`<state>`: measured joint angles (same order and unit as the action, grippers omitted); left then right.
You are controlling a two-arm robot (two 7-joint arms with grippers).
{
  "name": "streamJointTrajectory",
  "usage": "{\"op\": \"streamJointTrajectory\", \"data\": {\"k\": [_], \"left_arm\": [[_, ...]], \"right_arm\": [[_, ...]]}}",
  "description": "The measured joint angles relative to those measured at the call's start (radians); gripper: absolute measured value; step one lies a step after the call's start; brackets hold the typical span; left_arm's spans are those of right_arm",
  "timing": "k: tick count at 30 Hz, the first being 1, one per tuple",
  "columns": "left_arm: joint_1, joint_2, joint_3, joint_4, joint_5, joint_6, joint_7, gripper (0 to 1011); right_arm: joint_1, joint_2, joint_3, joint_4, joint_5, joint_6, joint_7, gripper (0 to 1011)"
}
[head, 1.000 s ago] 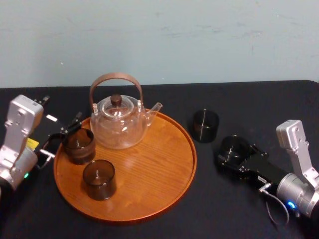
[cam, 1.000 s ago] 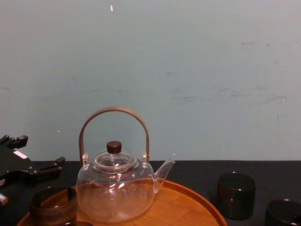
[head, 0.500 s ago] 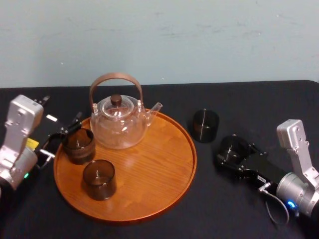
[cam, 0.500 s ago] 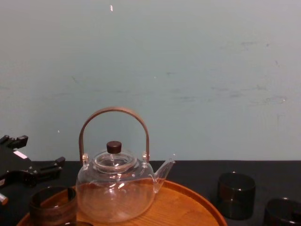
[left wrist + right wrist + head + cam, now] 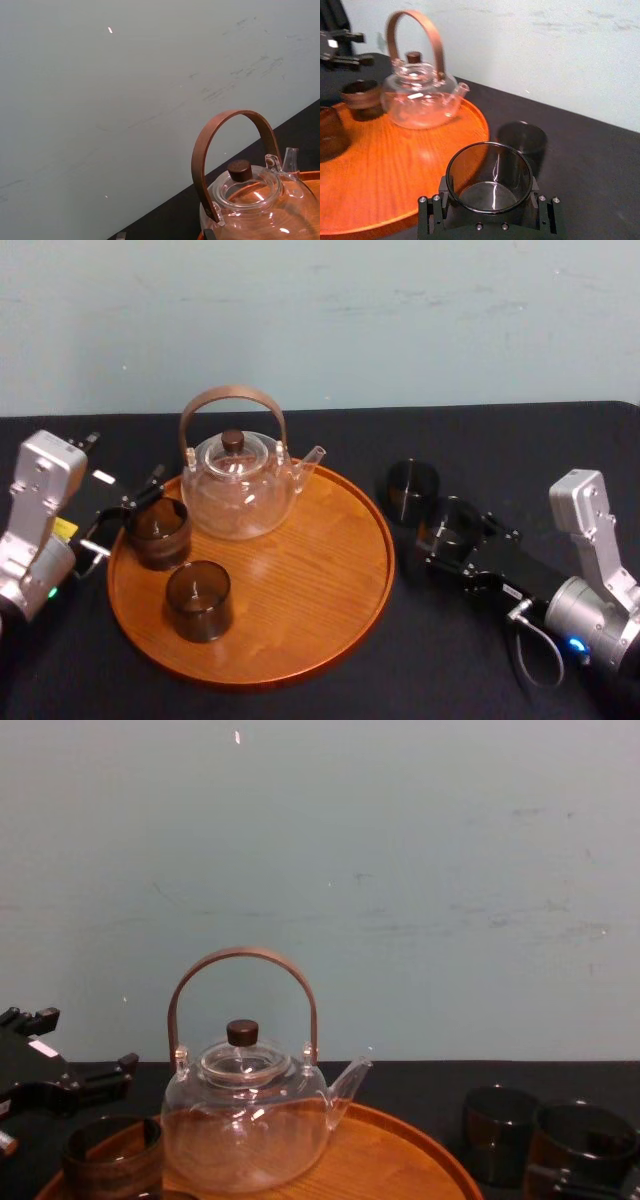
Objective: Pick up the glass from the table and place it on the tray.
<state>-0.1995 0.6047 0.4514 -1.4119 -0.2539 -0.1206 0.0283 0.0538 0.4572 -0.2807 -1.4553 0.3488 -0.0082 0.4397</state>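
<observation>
Beside tray (image 5: 386,562), glass (image 5: 453,523) upright, in right hand (image 5: 447,546)

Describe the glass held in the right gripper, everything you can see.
The glass is a short, dark smoky, see-through cylinder, open-topped, empty and upright. The right gripper clasps its lower wall on both sides. It is over the black table, right of the tray, with a second dark glass close behind.

Pale blue-green painted wall (image 5: 400,310) behind, scuffed, faint dark streaks, even light.
</observation>
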Motion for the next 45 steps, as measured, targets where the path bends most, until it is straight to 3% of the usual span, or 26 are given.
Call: {"op": "streamJointTrajectory", "data": {"k": [8, 17, 34, 45], "left_arm": [[0.0, 0.0, 0.0, 0.0, 0.0, 0.0, 0.0, 1001], [0.0, 0.0, 0.0, 0.0, 0.0, 0.0, 0.0, 1002], [0.0, 0.0, 0.0, 0.0, 0.0, 0.0, 0.0, 1001], [0.0, 0.0, 0.0, 0.0, 0.0, 0.0, 0.0, 1001]], "right_arm": [[-0.008, 0.004, -0.035, -0.054, 0.001, -0.006, 0.026, 904], [0.015, -0.012, -0.095, -0.066, 0.0, -0.008, 0.055, 905], [0.1, -0.083, -0.222, -0.003, -0.017, -0.005, 0.089, 905], [0.144, -0.125, -0.274, 0.052, -0.025, -0.004, 0.101, 905]]}}
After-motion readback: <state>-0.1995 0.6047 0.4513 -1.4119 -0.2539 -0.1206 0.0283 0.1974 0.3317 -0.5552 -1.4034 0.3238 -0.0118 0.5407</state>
